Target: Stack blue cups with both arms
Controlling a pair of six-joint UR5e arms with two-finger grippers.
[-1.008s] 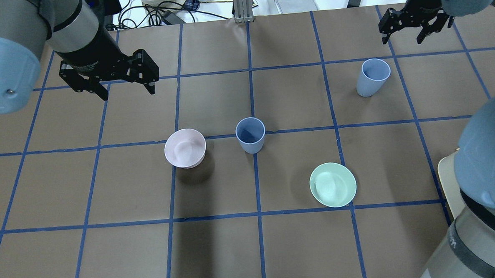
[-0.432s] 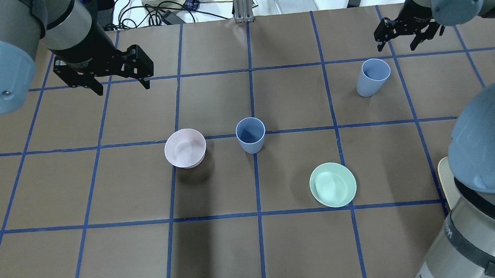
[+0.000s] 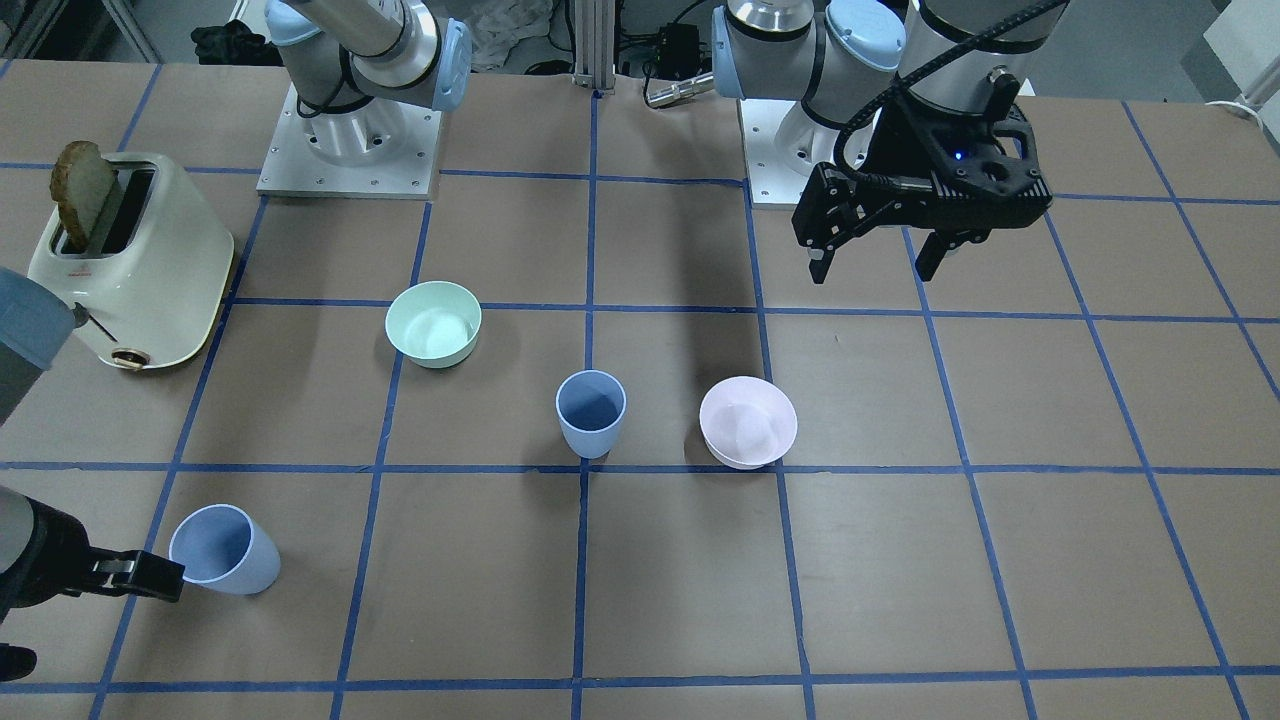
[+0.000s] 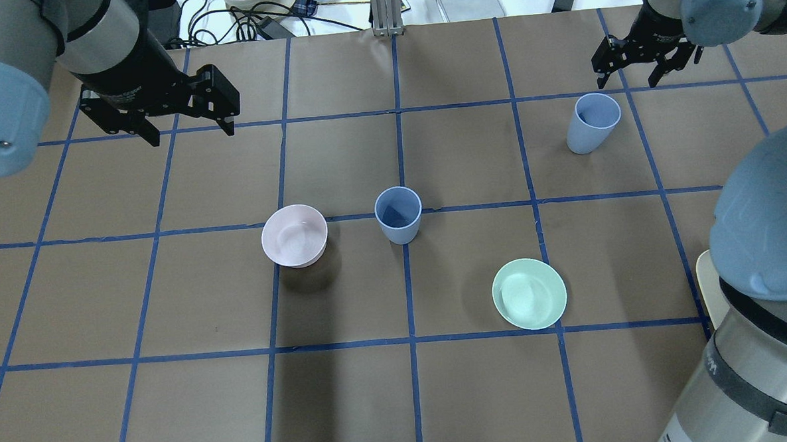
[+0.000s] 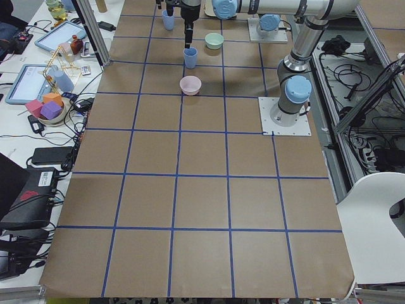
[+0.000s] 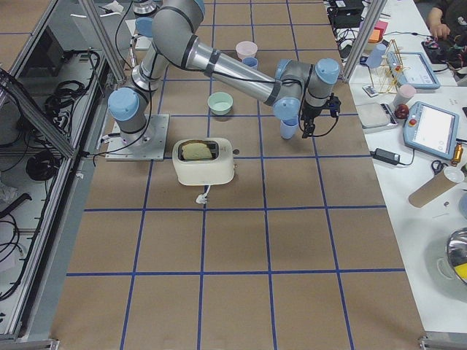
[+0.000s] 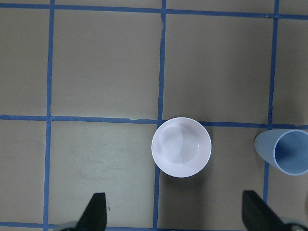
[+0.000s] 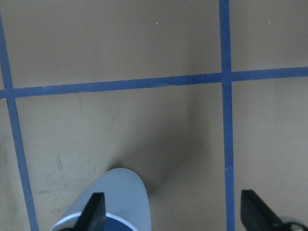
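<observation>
A robotics lab: tape-gridded table (image 6: 233, 240), teach pendant (image 6: 432, 131), trailing cables (image 6: 45, 165), aluminium frame posts (image 4: 384, 9).

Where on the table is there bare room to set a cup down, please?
The table is bare left of the pink bowl, and between the centre cup and the far cup. It is tight between pink bowl and centre cup, and around the far cup, where the right gripper is close.

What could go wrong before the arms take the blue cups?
The open right gripper is not centred on the far blue cup: in its wrist view one finger overlaps the cup, so descending might tip it. The pink bowl stands near the middle blue cup; the open left gripper might bump it.
</observation>
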